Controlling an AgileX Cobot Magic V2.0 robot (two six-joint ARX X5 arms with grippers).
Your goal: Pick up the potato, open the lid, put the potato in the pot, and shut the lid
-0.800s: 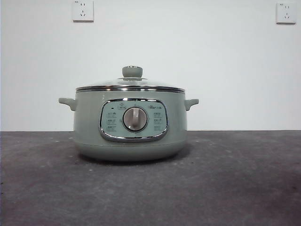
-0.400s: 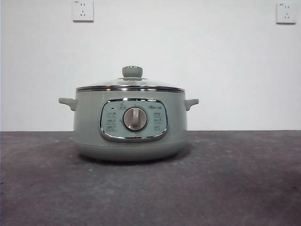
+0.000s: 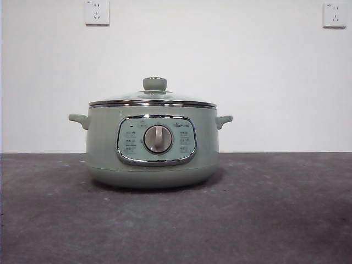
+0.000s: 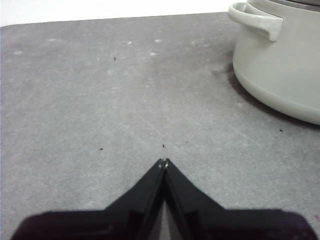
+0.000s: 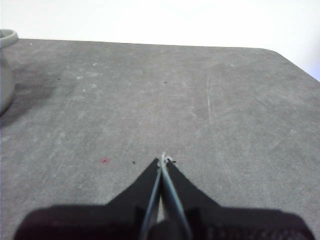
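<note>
The sage-green pot stands in the middle of the grey table in the front view, its dial facing me. The glass lid with its green knob sits closed on it. The potato is out of view. My left gripper is shut and empty over bare table, with the pot and one handle off to its side. My right gripper is shut and empty over bare table, with only an edge of the pot showing. Neither arm shows in the front view.
The grey table runs to a white wall with two sockets. The table's rounded corner shows in the right wrist view. A small red speck lies on the table near the right gripper.
</note>
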